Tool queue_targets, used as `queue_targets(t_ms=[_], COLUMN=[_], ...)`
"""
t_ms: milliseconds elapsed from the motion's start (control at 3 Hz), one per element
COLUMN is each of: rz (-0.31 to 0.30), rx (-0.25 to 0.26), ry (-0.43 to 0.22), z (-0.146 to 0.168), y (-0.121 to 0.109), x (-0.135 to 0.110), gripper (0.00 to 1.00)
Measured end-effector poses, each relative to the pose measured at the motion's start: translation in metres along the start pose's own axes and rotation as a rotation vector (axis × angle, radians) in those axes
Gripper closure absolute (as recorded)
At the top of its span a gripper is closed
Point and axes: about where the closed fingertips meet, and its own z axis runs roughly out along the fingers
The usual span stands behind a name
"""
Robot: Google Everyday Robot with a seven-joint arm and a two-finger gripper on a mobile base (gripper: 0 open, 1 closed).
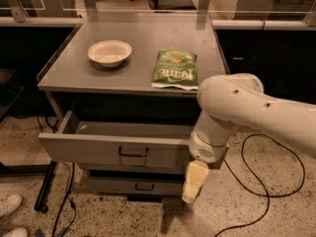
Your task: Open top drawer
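The top drawer [94, 149] is a wide grey metal drawer with a small black pull handle [133, 153] at its centre. It stands pulled well out from under the grey table top [138, 58], and its inside shows. My gripper [193, 182] hangs from the white arm at the drawer front's right end, with one yellowish finger [194, 180] pointing down, to the right of the handle. A narrower grey drawer [133, 185] shows below, shut.
A white bowl [109, 52] and a green chip bag [175, 69] lie on the table top. Black cables [256, 181] run over the speckled floor at the right and left. A white shoe [10, 204] is at the bottom left. Dark cabinets flank the table.
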Motion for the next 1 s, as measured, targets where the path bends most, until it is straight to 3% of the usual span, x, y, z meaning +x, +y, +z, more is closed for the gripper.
queue_targets(t_ms=[333, 667, 1000], rz=[0.004, 0.006, 0.0], rx=[-0.017, 0.014, 0.078], ry=[0.003, -0.017, -0.044], z=[-0.006, -0.012, -0.029], y=[0.009, -0.001, -0.019], x=[0.008, -0.001, -0.017], gripper=[0.0, 0.0, 0.0])
